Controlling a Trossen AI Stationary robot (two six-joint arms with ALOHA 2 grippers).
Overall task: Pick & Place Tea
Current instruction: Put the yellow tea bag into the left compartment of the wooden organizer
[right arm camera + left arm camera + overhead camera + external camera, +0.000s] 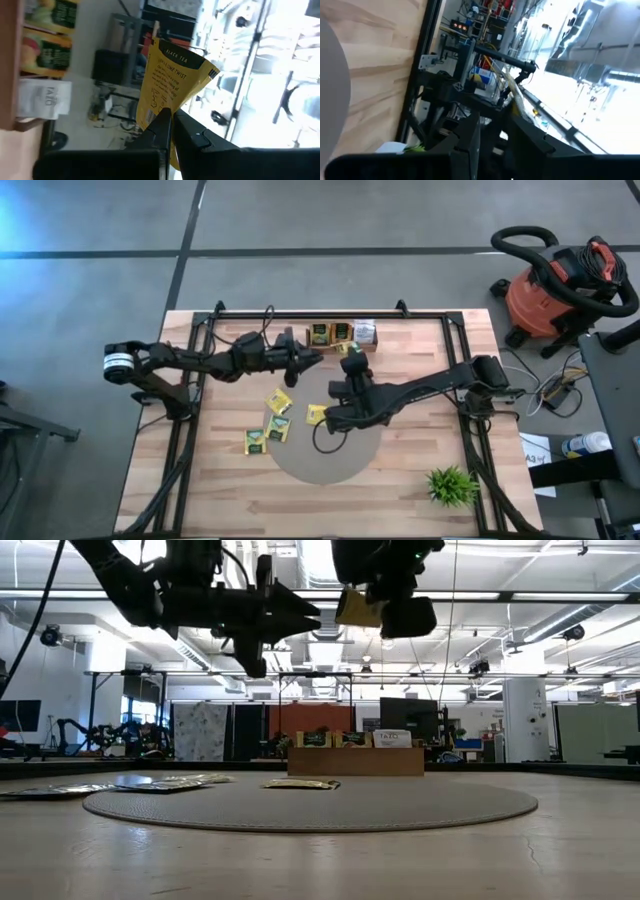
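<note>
The right gripper (170, 120) pinches a yellow tea packet (172, 80) — black-banded, printed "Lemon Lime Twist" — near the wooden tray (345, 345); the left gripper (312, 360) hangs empty, jaws parted.

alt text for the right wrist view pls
The right gripper is shut on a yellow tea packet printed "Black Tea, Lemon Lime Twist", holding it up by its lower edge. To one side is the wooden tray, with yellow-green packets and a white one standing in it; the room behind is out of focus.
</note>
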